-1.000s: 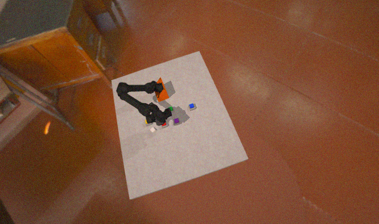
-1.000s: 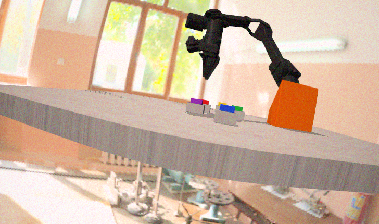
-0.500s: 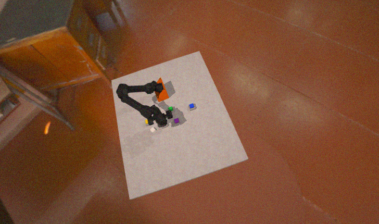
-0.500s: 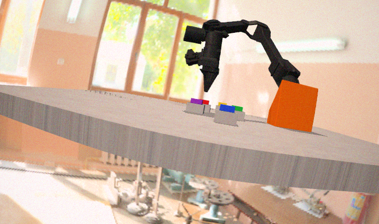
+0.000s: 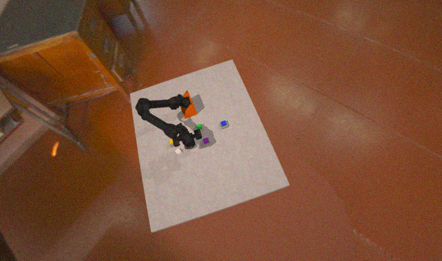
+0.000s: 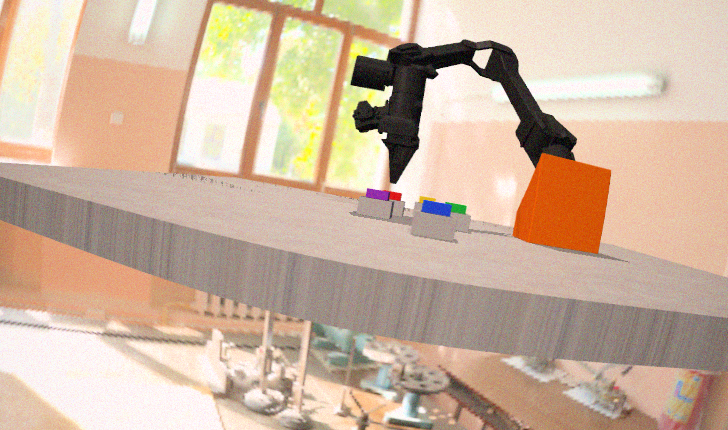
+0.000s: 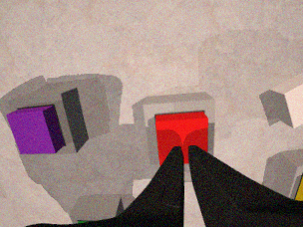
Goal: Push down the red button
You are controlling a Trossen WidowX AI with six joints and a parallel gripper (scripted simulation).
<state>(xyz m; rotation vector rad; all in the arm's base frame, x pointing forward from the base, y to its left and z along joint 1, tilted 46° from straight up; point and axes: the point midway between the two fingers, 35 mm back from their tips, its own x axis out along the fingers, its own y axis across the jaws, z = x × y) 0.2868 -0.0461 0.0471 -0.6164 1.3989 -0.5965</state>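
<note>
The red button (image 6: 395, 195) (image 7: 181, 124) sits raised on its grey base (image 7: 174, 104). In the top view the arm hides it. My gripper (image 6: 394, 182) (image 7: 184, 152) is shut and empty, pointing down. Its fingertips are a little above the red button, with a small gap visible in the exterior view. In the wrist view the tips overlap the lower part of the red cap.
The purple button (image 5: 206, 140) (image 6: 377, 194) (image 7: 35, 131) stands beside the red one. Other buttons are green (image 5: 198, 126) (image 6: 458, 208), yellow (image 5: 171, 141) (image 6: 427, 199) and blue (image 5: 223, 123) (image 6: 436, 208). A pale block (image 5: 178, 150) (image 7: 295, 102) lies near the red button.
</note>
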